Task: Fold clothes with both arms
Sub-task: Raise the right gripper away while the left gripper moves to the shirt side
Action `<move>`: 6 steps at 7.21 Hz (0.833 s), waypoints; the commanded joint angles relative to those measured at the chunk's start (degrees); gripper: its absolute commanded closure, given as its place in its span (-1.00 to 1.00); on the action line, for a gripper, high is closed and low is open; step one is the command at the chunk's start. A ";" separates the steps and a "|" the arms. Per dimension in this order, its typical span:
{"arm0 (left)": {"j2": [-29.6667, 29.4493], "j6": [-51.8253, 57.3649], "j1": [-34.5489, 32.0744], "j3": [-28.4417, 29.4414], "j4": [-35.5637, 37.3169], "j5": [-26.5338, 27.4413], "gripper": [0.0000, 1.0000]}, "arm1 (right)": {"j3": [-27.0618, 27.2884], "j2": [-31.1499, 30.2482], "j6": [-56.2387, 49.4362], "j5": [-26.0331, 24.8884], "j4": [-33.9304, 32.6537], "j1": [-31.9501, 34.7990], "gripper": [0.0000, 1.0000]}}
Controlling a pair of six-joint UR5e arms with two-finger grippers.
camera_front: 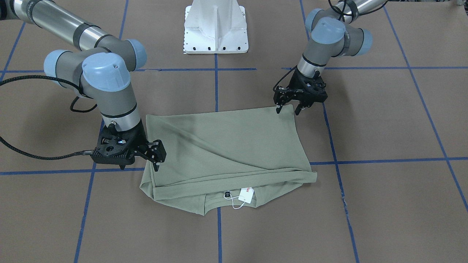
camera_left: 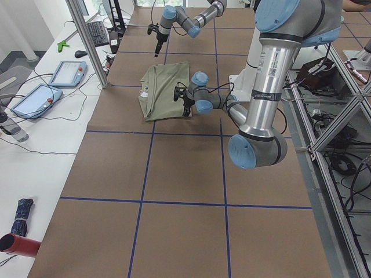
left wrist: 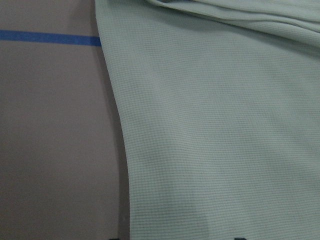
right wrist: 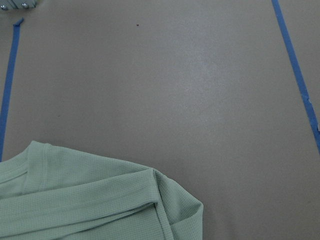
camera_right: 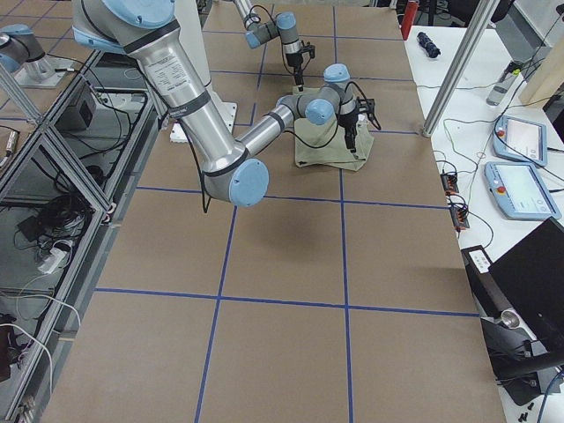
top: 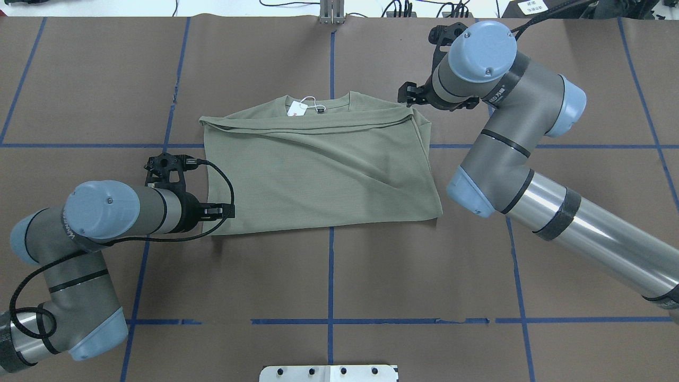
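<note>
Both splayed, empty: left gripper (camera_front: 288, 109) at shirt (camera_front: 226, 146) corner; right gripper (camera_front: 140, 165) at shirt edge.

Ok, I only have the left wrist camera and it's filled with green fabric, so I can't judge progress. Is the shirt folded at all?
Observer: Partly. The shirt has a top layer folded up, and the layer's edge stops just short of the collar.
Operator: Which end is the collar on?
Observer: It's on the end away from the robot, with the hang tag showing there.
Operator: Where is my gripper on the shirt?
Observer: The left gripper is open at the shirt corner nearest the robot. The right gripper is at the opposite side edge, and it is open too.
</note>
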 commanded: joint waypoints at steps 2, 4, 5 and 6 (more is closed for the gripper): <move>0.04 -2.09 2.49 0.05 0.09 0.11 -0.48 | 0.02 0.00 0.07 -0.12 0.05 -0.12 -1.00; 1.61 -2.18 2.85 -0.22 0.09 0.20 -0.43 | 0.11 0.00 0.07 -0.12 0.05 -0.12 -1.00; 1.79 -2.26 2.85 -0.48 0.09 0.11 -0.28 | 0.11 0.00 0.16 -0.12 0.05 -0.21 -1.00; 1.79 -2.35 2.85 -0.65 0.09 0.11 0.03 | 0.11 0.00 0.16 -0.12 0.05 -0.12 -1.00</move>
